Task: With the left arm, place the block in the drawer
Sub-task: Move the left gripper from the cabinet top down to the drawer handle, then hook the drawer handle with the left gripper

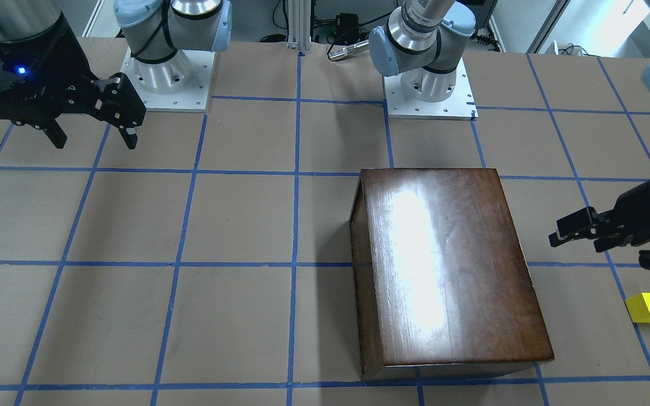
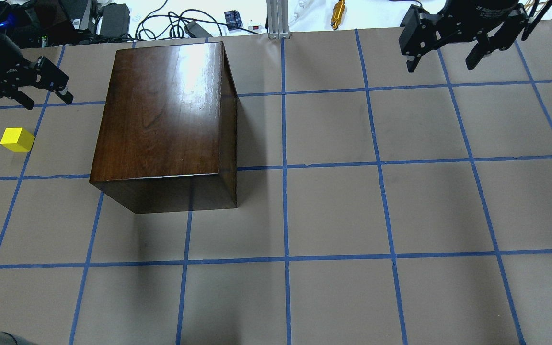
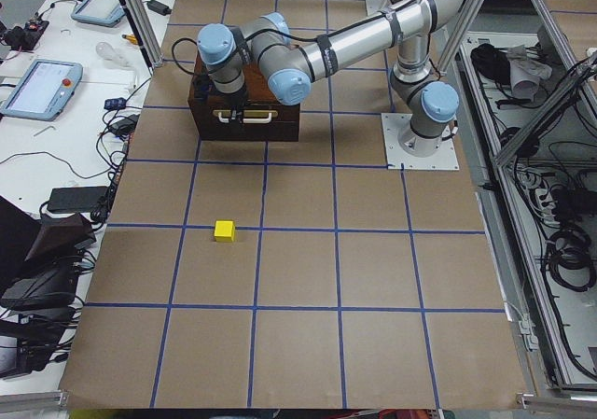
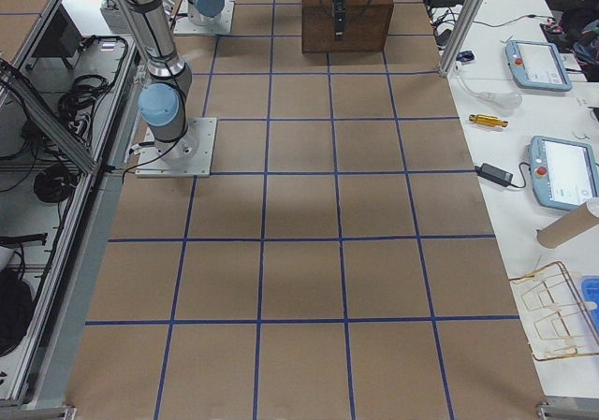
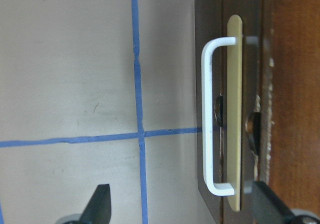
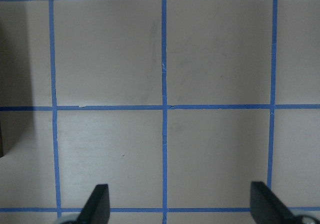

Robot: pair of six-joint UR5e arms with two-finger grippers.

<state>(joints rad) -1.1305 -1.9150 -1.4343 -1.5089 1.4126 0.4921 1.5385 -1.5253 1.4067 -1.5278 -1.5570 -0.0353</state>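
Status: nothing done yet. Block (image 2: 17, 140) sits on the table (image 2: 333, 211), off the cabinet's (image 2: 161, 110) handle side, well apart from it. Drawer (image 3: 270, 116) is shut. L gripper (image 2: 48, 100) hovers near the handle (image 5: 206, 119), fingers apart, holding nothing. R gripper (image 2: 441, 64) is parked far off, fingers apart, also empty.

Left to do, by my read: pull drawer, grab block, drop it in.

Surface: brown paper w/ blue tape grid. Cables and teach pendants (image 3: 35, 88) on the benches around it.
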